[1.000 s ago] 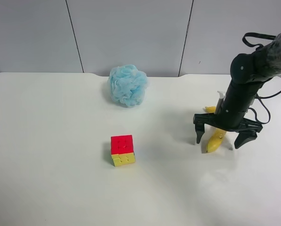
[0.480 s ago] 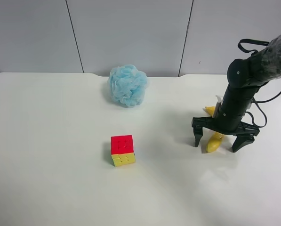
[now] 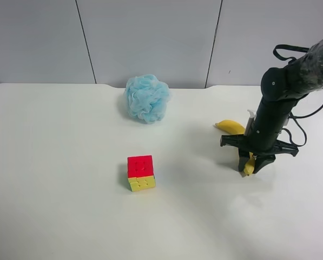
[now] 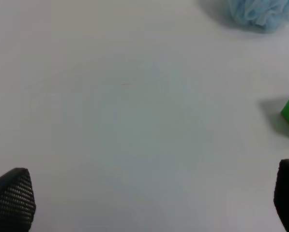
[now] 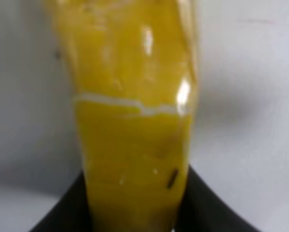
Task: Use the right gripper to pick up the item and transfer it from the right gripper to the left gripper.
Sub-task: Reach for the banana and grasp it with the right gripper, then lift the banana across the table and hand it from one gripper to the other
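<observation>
Banana (image 3: 230,127) in right hand (image 3: 249,167) — cube (image 3: 140,173), sponge (image 3: 146,98) apart

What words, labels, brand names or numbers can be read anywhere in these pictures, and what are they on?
None: no text can be read in any view.
The banana, the puzzle cube, the blue sponge and the black right gripper show no lettering or numbers.
</observation>
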